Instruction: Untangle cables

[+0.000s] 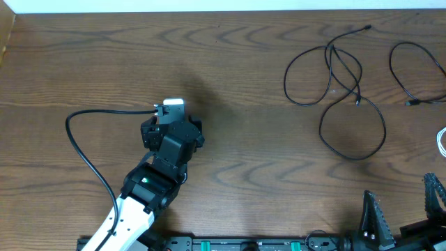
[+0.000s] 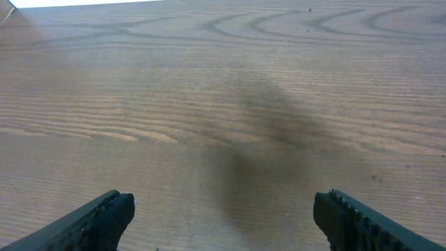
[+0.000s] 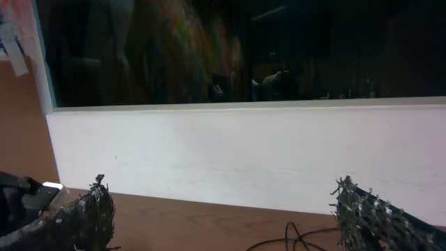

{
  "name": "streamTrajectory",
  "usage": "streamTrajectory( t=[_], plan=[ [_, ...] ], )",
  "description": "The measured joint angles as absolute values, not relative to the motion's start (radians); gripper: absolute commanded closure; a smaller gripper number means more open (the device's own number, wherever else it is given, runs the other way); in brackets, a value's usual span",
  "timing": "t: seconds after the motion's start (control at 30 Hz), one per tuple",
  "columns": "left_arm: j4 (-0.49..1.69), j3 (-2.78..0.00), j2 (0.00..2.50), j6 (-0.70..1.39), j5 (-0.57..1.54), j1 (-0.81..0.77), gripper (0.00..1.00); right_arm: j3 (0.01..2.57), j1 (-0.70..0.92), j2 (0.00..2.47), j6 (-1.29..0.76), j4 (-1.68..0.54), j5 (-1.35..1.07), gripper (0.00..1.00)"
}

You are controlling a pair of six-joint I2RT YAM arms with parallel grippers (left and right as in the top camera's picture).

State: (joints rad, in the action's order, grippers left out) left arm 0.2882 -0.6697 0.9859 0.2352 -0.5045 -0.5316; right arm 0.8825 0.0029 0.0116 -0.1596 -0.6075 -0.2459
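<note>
Cables [image 1: 357, 102] lie crossed in loose loops at the far right of the table [image 1: 230, 63], so you likely have every separation still to make. Your left gripper [image 2: 223, 206] hovers over bare wood, well apart from them, wide open and empty. Your right gripper [image 3: 223, 202] sits high at the near edge, equally spread and holding nothing.

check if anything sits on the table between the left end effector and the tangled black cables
Nothing visible does. Only bare table lies between the open left end effector and the tangled black cables on the right arm's side. The left wrist view shows only plain wood ahead of the fingers.
</note>
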Motion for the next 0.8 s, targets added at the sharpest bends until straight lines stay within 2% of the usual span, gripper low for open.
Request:
streamTrajectory(
  t=[0.8],
  plan=[
    [0.288, -0.67, 0.986, 0.235, -0.505, -0.532, 0.1, 0.883, 0.003, 0.012, -0.16, -0.631, -0.246, 0.01]
  ],
)
